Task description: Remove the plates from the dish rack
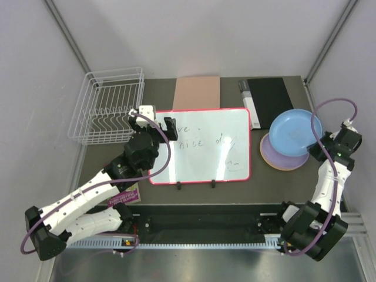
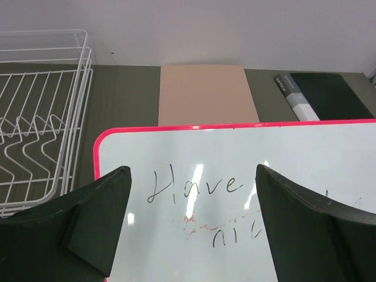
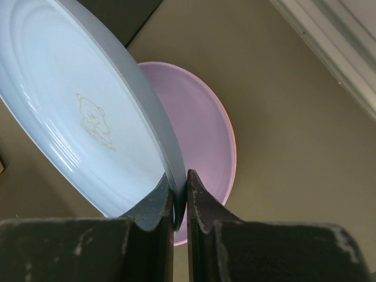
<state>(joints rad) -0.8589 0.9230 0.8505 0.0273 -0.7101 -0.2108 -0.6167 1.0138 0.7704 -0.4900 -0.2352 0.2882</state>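
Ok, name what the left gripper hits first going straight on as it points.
Probably the back wall: the open left gripper points almost level toward it, over the whiteboard, though depth is unclear.

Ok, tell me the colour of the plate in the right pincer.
The plate is light blue; the right wrist view shows it best.

Robotics lab cell, pale walls (image 1: 205, 35), metal corner posts (image 1: 67, 36), left arm (image 1: 88, 200) and right arm (image 1: 326, 188) bolted to a rail (image 1: 200, 242)

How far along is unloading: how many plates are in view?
3: the blue plate, held at its rim by the right gripper, over the lilac plate, which lies on the orange plate. None shows in the rack.
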